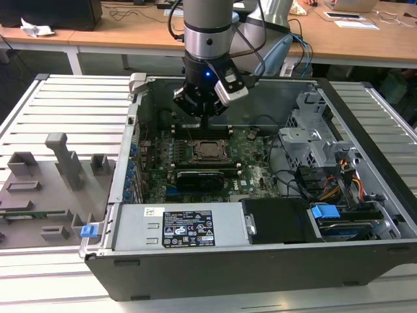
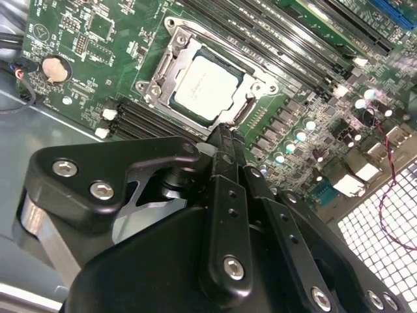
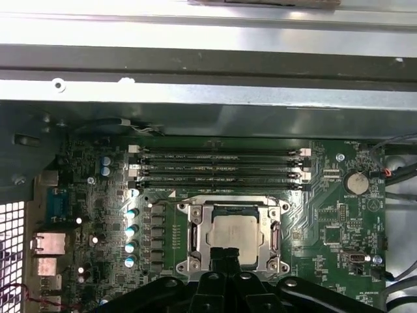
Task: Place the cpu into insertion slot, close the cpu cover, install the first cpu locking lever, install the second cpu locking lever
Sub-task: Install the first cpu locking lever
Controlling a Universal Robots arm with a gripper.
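The cpu [image 2: 203,81], its silvery top up, lies in the insertion slot [image 2: 151,91] on the green motherboard. The cpu cover [image 2: 166,65], a metal frame with a cut-out middle, lies flat around it. Thin levers run along two sides of the frame [image 3: 193,236]; whether they are hooked I cannot tell. My gripper [image 2: 223,130] is shut with nothing in it, its black tip just beside one edge of the socket. From the exterior view the gripper [image 1: 204,121] hangs inside the case, slightly behind the cpu [image 1: 210,149]. The first wrist view has the gripper [image 3: 226,253] over the edge of the cpu [image 3: 232,233].
Memory slots [image 3: 218,169] run beside the socket. A long black expansion card [image 1: 207,176] lies in front of it. A power supply [image 1: 186,228], a drive cage [image 1: 313,140] and cables [image 1: 339,186] crowd the case. A grey fixture [image 1: 45,182] stands on the exterior view's left.
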